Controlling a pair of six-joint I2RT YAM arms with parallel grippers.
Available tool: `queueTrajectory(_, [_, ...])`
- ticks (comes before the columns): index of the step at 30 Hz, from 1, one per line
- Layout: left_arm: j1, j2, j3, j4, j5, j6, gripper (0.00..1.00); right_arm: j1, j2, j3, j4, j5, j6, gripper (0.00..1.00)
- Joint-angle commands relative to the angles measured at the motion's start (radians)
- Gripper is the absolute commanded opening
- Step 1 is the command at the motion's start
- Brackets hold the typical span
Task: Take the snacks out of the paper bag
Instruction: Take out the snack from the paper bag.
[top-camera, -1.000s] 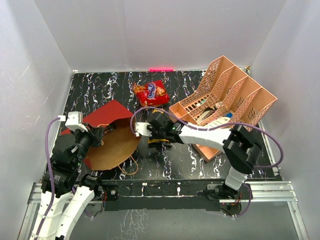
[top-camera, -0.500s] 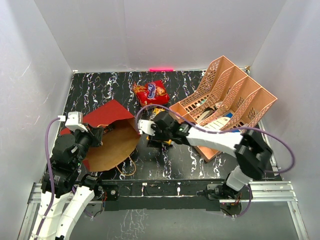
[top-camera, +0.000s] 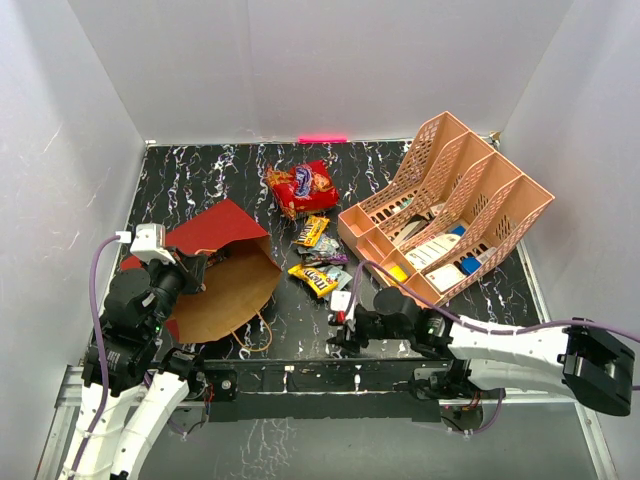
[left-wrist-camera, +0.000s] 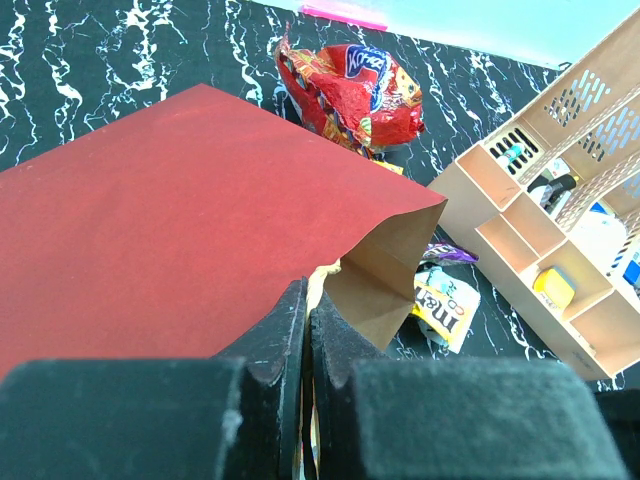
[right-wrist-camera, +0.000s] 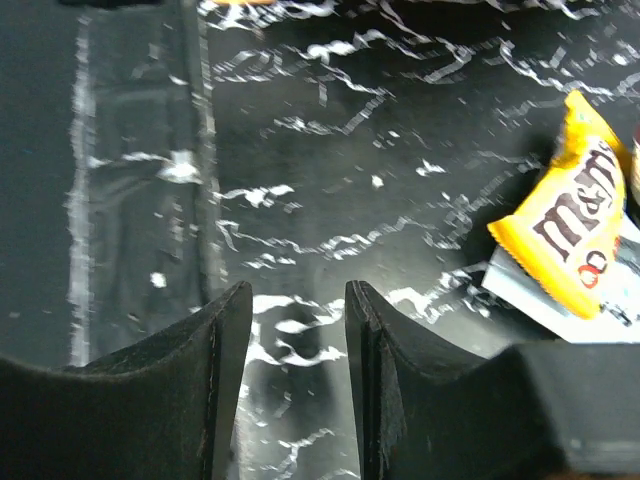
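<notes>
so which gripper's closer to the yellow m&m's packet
Right. The right gripper sits close by the yellow m&m's packet; the left gripper is farther, at the paper bag.

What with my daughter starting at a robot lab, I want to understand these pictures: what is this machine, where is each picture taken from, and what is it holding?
This is a robot: two arms fixed at the near edge of a black marbled table, each ending in a two-finger gripper. The wide picture looks down from above and behind; the other two come from cameras on the wrists. The left gripper is shut on the rim of the paper bag, which lies on its side. The right gripper is open and holds nothing. Outside the bag lie a red chip bag and small candy packets. At the right stands a peach organizer.
</notes>
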Motion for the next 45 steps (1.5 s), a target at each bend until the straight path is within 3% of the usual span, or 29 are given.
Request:
queueTrajectory(1, [-0.002, 0.003, 0.008, 0.016, -0.004, 0.000, 0.00, 0.079, 0.008, 0.041, 0.255, -0.011, 0.057, 0.45])
queueTrajectory(18, [-0.002, -0.023, 0.012, 0.003, -0.031, -0.003, 0.00, 0.177, 0.696, 0.720, 0.180, 0.072, -0.507, 0.47])
queueTrajectory(25, [-0.001, -0.038, 0.010, 0.006, -0.028, -0.002, 0.00, 0.176, 0.991, 0.940, 0.248, 0.127, -0.645, 0.48])
queueTrajectory(30, [-0.001, -0.051, 0.011, 0.010, -0.020, -0.001, 0.00, 0.172, 1.156, 1.089, 0.265, 0.209, -0.765, 0.54])
queueTrajectory(45, [-0.006, -0.051, 0.003, 0.035, 0.042, 0.007, 0.00, 0.120, 1.493, 1.470, 0.141, 0.342, -0.938, 0.61])
